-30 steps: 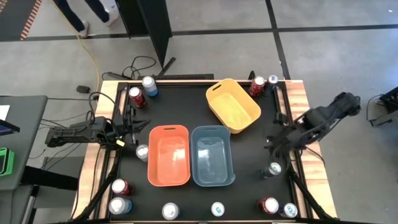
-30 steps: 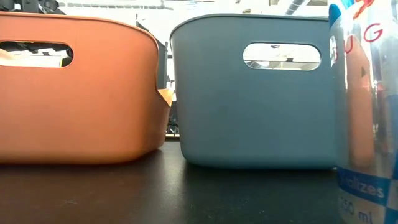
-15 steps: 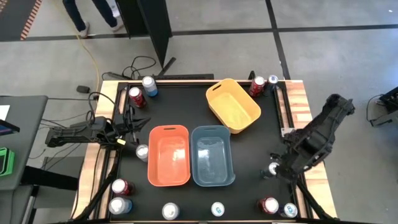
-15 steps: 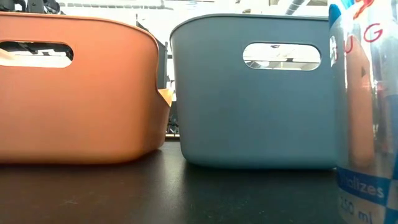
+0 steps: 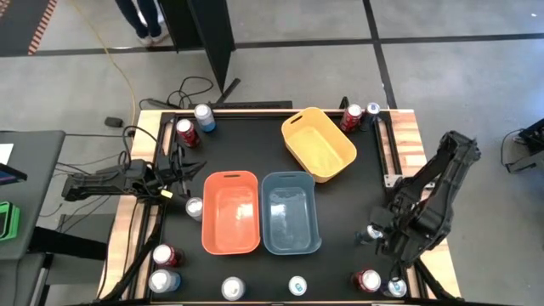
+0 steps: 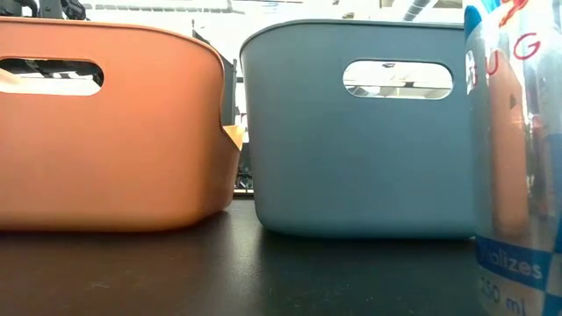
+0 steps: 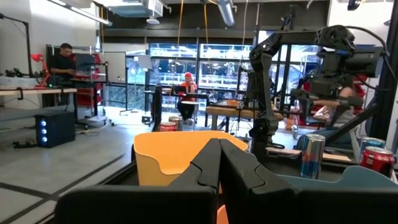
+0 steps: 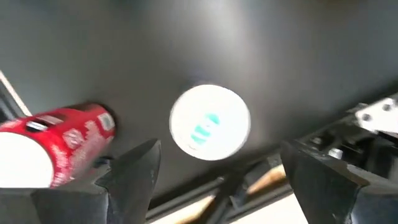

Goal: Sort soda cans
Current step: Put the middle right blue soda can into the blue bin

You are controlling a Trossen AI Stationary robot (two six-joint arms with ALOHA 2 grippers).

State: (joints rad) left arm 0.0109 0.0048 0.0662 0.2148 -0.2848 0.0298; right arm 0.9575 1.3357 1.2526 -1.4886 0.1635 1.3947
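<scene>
The right gripper [image 5: 376, 235] is hanging over the near right part of the black table [image 5: 340, 212], its fingers [image 8: 130, 171] spread wide and holding nothing. A silver-topped can [image 8: 210, 122] is standing upright on the table directly beneath it, seen between the two fingers in the right wrist view but touched by neither. Just beside that can, a red can [image 8: 59, 140] is also standing, nearer the table's front right corner.

The left gripper [image 5: 170, 174] is waiting at the table's left edge with its fingers [image 7: 214, 165] pressed together and empty.

At the table's centre, an orange bin [image 5: 230, 212] and a blue bin [image 5: 290, 212] are sitting side by side with a narrow gap between them, while a yellow bin [image 5: 319, 143] is lying at an angle behind them. Nothing shows inside the three bins.

The remaining cans are ringing the table: two at the far left corner [image 5: 195, 125], two at the far right corner [image 5: 359, 115], one just left of the orange bin [image 5: 195, 207], and several along the front edge [image 5: 232, 289].
</scene>
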